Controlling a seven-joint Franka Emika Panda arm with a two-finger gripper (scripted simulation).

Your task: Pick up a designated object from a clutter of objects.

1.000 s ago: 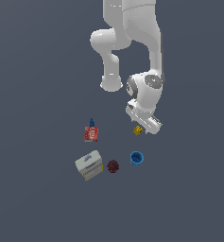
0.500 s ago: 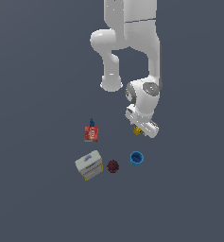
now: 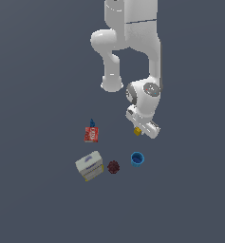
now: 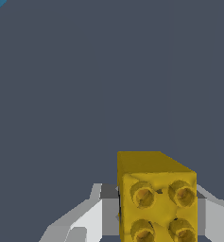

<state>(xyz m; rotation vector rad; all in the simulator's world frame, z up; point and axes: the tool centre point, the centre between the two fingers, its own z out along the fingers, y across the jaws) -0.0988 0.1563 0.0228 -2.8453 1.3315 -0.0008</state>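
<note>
Since the earlier frames the arm has come down, and the pincer [image 3: 139,129] has now closed on the yellow studded brick, which still rests on the dark grey surface [image 3: 38,199]; the other items have not shifted. No edge or corner of the surface shows in either view, so places can only be given relative to the clutter.

What could go wrong from here, as I judge it: the brick is tiny and smooth-sided, so a jolt or a quick swing of the wrist could let it slide out and drop towards the blue cup [image 3: 137,159], which stands well apart in front of it. A fall there could knock the cup or the dark red bumpy ball [image 3: 113,166] just beside it.

In the wrist view the pincer [image 4: 151,215] is pressed onto the yellow studded brick [image 4: 156,196], a pale finger [image 4: 80,220] visible on either side and the studs facing the camera. The jaws are as narrow as the brick allows.

Well apart from it, towards the exterior view's left, rest the red packet with a blue top [image 3: 91,133] and the white box [image 3: 89,166].
</note>
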